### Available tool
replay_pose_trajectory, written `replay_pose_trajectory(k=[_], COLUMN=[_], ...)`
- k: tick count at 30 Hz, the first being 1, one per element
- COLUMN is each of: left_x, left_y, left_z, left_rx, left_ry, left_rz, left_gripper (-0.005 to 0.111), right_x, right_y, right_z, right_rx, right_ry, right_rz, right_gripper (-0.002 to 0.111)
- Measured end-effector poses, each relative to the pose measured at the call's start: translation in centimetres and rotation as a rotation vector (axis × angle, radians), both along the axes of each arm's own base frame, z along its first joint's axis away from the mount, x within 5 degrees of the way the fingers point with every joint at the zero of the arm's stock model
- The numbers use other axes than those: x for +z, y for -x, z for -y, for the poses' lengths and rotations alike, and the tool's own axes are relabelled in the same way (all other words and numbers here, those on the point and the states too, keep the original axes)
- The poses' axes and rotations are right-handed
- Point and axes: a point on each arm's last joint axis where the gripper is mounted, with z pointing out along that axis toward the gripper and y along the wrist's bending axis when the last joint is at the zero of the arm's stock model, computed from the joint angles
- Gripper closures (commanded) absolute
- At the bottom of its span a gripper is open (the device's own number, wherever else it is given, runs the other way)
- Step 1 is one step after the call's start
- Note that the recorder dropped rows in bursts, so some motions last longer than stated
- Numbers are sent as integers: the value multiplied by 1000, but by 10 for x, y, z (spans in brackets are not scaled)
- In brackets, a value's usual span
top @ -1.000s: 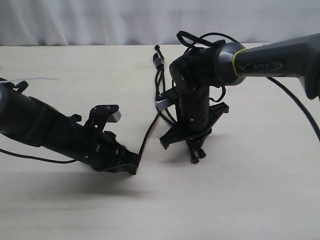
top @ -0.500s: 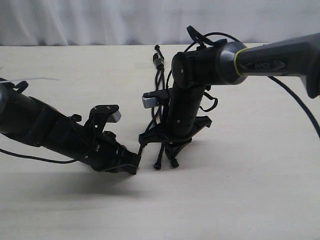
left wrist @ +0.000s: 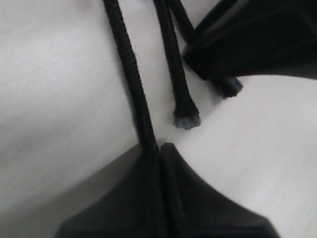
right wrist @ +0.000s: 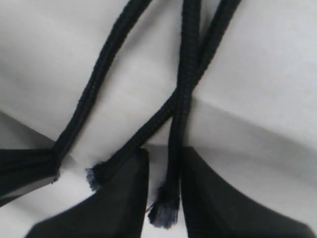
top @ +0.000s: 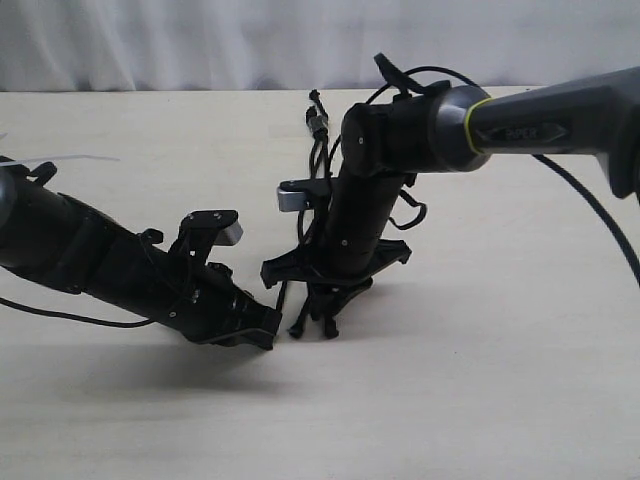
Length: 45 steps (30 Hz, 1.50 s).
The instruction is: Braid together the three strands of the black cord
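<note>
Thin matte black braided cord (top: 318, 122): knotted head lies far centre on the pale wooden tabletop (top: 500, 400). Its 3 strands (top: 320, 160) run toward the near side and end between the 2 grippers.

Handling, my read:
- Light, limp, 0 stiffness. It won't hold a crossing once let go, so tension has to stay on.
- The weave is rough, so pads should bite without slipping.
- Ends are frayed. Take hold a little above the fray, leaving free length above for the crossings.

Left gripper (left wrist: 157, 147): low on the table, jaws together and clamped on the left strand (left wrist: 130, 74) near its end.

Right gripper (right wrist: 165, 166): pointing down, jaws slightly apart.
- The middle strand (right wrist: 184, 74) runs through the gap. It touches 1 finger and bare table shows on the other side, so it is not pinched.
- The third strand (right wrist: 143, 131) crosses the middle strand just above the fingers. I cannot tell which lies on top.

In the way:
- The 2 grippers sit just beside each other, so there is little room to swing a strand across.
- The right arm's body hides most of the strands in the exterior view.
- Glossy black robot cables (top: 590, 210) loop by the right wrist near the cord head. Same colour as the cord, so a snag and mix-up risk.
- White strip (top: 75, 158) at far left is well apart and no issue.
</note>
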Motion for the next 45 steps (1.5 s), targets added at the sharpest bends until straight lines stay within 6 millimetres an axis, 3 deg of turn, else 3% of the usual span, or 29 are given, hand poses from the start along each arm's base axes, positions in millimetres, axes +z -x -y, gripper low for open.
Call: replay_pose_trajectory(k=[6,28,31,37,45], left_x=[0,0,0,0,8], left_y=[0,0,0,0,1], left_z=[0,0,0,2,3], left_rx=[-1,13,14,17,2], left_ry=[3,9,10,35,47], left_rz=[-1,-4,-4,-19,3], left_gripper=[107,106,99,71,69], right_x=[2,42,44,48,71], right_y=[1,-5,-4,-3,-2], right_z=[-3,10,11,11,18], right_rx=[-5,-52,-50,-50,-65], right_ry=[-11,-23,-22,-23,-45], right_rz=[3,107,104,103,134], right_gripper=[66,66,66,66,66])
